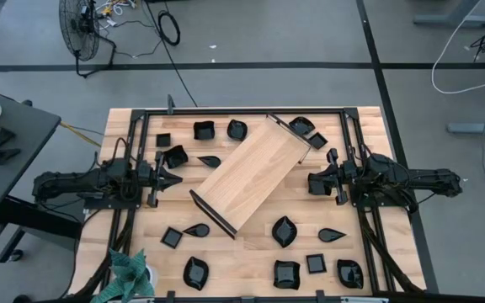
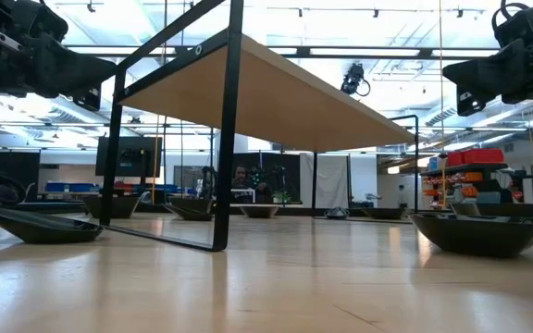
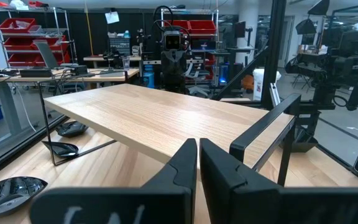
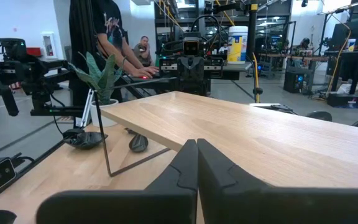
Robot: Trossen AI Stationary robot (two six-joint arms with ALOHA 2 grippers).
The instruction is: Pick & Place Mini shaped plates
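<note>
Both tools shut and empty, left tool (image 1: 172, 179) and right tool (image 1: 312, 183) flanking the wooden tray (image 1: 251, 172) mid-surface, mini shaped plates (image 1: 284, 231) scattered round it untouched; best opened wide first, then lowered squarely over one near plate's rim.

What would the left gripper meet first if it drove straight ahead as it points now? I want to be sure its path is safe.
Probably the wooden tray. The left gripper, shut, points at the tray's raised top from the side; whether it would hit the edge or skim over is unclear.
</note>
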